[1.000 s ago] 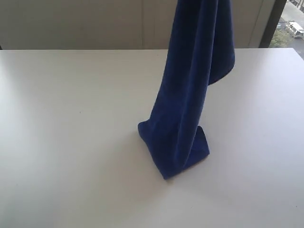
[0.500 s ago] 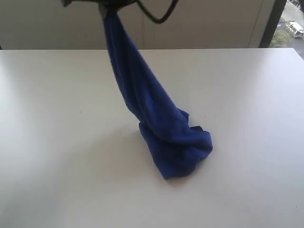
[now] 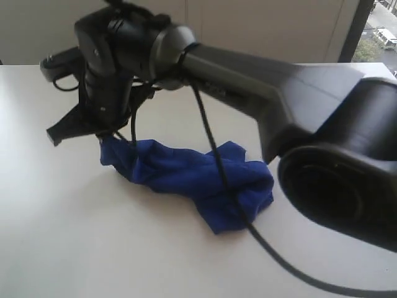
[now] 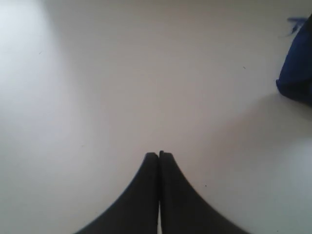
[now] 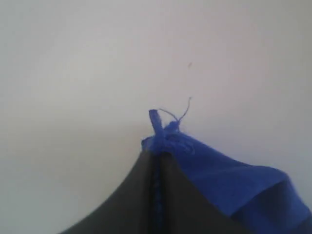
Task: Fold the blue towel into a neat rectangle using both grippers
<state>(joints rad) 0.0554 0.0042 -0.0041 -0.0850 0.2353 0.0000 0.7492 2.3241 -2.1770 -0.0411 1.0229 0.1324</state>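
I found the blue towel (image 3: 186, 174) crumpled on the desk (image 3: 68, 236). The right claw (image 5: 157, 156) was clamped on the towel's frayed corner; the left claw (image 4: 159, 155) was closed, empty, clear of the towel.

blue towel (image 4: 298, 73) mostly cropped at edge, left gripper cropped btm-center

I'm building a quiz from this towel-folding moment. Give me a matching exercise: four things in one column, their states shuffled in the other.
Things:
1. blue towel
2. left gripper
3. right gripper
4. table

States:
A. shut, holding nothing
B. white and flat
C. crumpled in a heap
D. shut on an edge of the cloth

Pairs: 1-C, 2-A, 3-D, 4-B
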